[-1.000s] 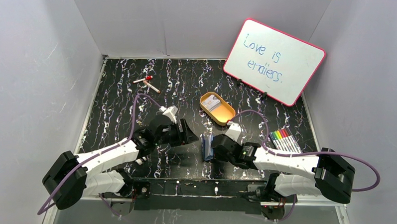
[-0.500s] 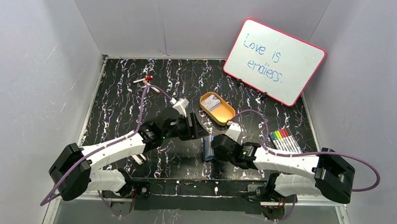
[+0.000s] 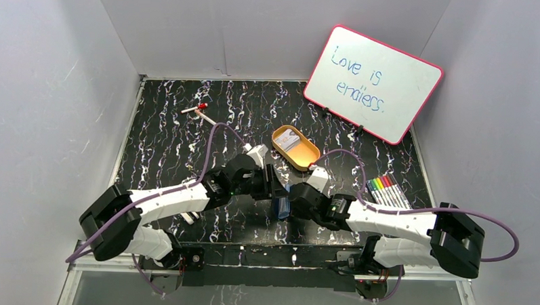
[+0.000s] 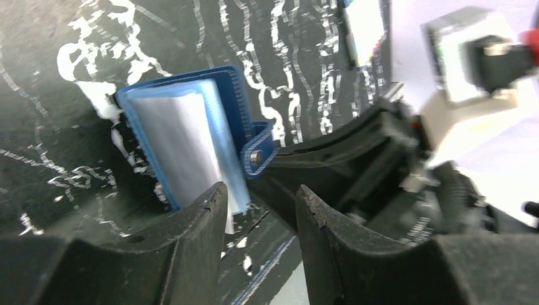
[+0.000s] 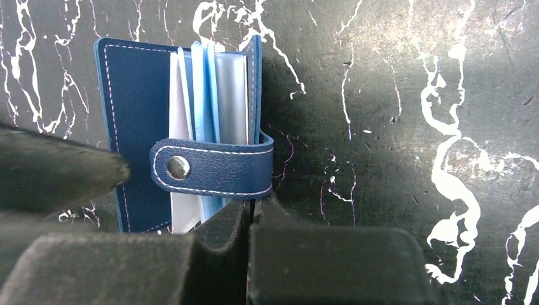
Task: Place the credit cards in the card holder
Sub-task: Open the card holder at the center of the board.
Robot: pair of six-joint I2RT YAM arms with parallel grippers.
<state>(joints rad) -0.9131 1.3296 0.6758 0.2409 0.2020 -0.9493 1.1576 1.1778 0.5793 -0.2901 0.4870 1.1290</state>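
The navy card holder (image 5: pixel 136 121) stands part open on the table, its snap tab (image 5: pixel 216 168) hanging across pale blue pockets (image 5: pixel 210 95). A white sheet, perhaps a credit card (image 5: pixel 180 108), sits in one pocket. My right gripper (image 5: pixel 252 206) is shut on the holder's right cover. My left gripper (image 4: pixel 262 190) is open and empty, just short of the holder (image 4: pixel 184 136). In the top view both grippers, left (image 3: pixel 274 188) and right (image 3: pixel 291 197), meet at the holder (image 3: pixel 283 208). A pale card (image 3: pixel 289 138) lies in the orange tin (image 3: pixel 306 154).
A whiteboard (image 3: pixel 373 83) leans at the back right. Several marker pens (image 3: pixel 386 190) lie behind my right arm. A red-capped pen (image 3: pixel 199 111) lies at the back left. A small white thing (image 3: pixel 189 217) lies by my left forearm.
My left arm has swung right and forward, bringing its open gripper from left of centre up to the card holder. My right gripper has stayed shut on the holder.
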